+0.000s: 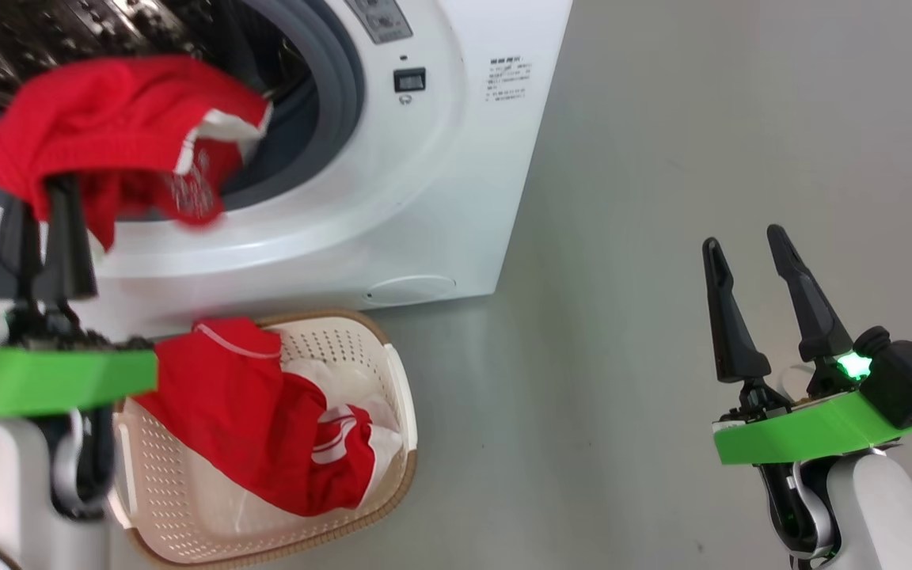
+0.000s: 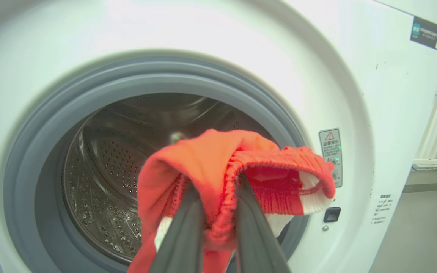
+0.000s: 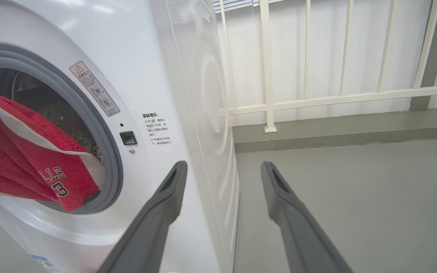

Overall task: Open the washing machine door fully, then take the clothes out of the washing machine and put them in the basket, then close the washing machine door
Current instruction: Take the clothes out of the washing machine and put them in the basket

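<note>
The left tool [image 1: 43, 198] pinches red clothes [image 1: 108, 119] at the upper left, at the washing machine's [image 1: 440, 198] mouth, likely to carry them down to the basket [image 1: 397, 380] at the bottom left, while the right tool [image 1: 743, 236] hangs spread and empty, lower right.

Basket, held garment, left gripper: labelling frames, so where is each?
basket [image 1: 405, 400], head view, right rim.
held garment [image 1: 108, 119], head view, red fabric over the fingers.
left gripper [image 1: 43, 202], head view, midway between fingertips.
</note>
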Controlling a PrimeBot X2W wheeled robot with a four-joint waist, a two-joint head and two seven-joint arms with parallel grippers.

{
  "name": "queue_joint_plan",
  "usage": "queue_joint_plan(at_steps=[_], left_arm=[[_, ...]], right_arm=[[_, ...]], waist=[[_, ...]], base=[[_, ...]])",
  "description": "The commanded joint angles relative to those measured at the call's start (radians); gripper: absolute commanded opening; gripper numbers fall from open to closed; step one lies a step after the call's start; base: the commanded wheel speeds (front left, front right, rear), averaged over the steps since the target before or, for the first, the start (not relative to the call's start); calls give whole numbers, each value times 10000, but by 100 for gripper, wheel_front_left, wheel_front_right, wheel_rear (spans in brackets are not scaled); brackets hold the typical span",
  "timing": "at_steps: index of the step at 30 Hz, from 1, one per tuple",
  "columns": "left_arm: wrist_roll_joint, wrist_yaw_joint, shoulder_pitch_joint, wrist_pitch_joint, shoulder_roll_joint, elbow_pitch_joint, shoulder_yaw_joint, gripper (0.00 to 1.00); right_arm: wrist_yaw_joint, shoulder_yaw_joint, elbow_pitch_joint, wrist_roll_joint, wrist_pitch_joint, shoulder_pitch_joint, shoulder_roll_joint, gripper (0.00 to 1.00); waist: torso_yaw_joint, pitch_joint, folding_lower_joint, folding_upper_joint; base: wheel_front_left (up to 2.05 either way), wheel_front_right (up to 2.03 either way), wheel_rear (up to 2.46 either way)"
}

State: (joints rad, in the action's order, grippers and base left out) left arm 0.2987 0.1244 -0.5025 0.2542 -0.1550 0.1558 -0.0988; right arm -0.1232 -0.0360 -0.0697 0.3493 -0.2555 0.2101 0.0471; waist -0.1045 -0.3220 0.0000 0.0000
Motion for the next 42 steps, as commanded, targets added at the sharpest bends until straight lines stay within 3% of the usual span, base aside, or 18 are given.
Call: queue_joint_plan(at_steps=[1, 11, 18, 28, 42], left_arm=[[-153, 56, 415, 76, -127, -823, -301, 0], [-304, 61, 1879, 76, 110, -2773, 276, 0], [-146, 62, 2442, 76, 287, -2834, 730, 0], [759, 62, 2024, 76, 514, -90, 905, 0], [1815, 63, -34, 76, -120, 5546, 1655, 0]], right_arm=[[-75, -151, 197, -49, -63, -116, 31, 100], [-75, -172, 186, 2, -63, -363, 31, 100], [-75, -234, 245, 70, -63, -332, 31, 100], [-75, -324, 288, 22, -63, 51, 31, 100], [-75, -488, 333, 286, -63, 569, 31, 100]], waist=[[113, 312, 0, 0], [388, 739, 0, 0], [481, 343, 0, 0], [352, -451, 0, 0], [-215, -1594, 0, 0]], base=[[0, 0, 0], [0, 0, 0], [0, 0, 0], [0, 0, 0], [0, 0, 0]])
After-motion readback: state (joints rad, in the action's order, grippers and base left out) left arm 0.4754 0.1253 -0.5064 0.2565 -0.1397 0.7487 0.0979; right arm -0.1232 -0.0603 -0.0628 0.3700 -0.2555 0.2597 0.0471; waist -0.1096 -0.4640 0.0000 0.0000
